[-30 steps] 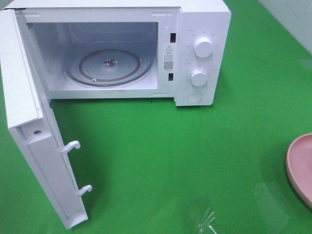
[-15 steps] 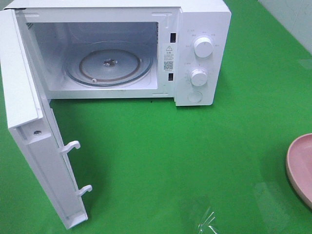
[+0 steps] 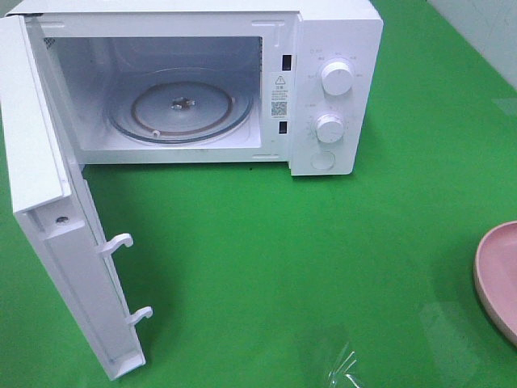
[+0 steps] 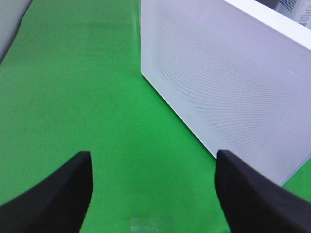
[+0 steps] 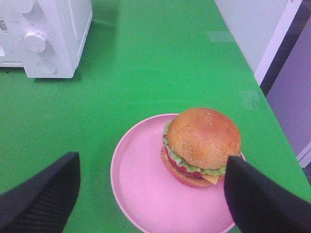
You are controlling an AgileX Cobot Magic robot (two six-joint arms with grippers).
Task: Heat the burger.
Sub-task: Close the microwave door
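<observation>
In the high exterior view, the white microwave is seen at the far side of the green table, its door swung fully open toward seven o'clock. The glass turntable lies bare inside the cavity. Only the rim of the pink plate is caught at four o'clock; neither arm nor burger is shown here.

In the left wrist view, the left gripper is held wide apart over bare green cloth, nothing between its fingers, with the outer face of the door just beyond it.

In the right wrist view, the right gripper is spread wide and empty above the pink plate. The burger is found on that plate, seated toward the plate's edge and close beside one finger.

The step in hand is judged to be the pickup. The gripper should be centred over the bun before descent, since the burger sits off-centre between the fingers. The grip is best taken low across the whole stack and closed gently, so that the layers are not sheared apart and the plate is not dragged.
</observation>
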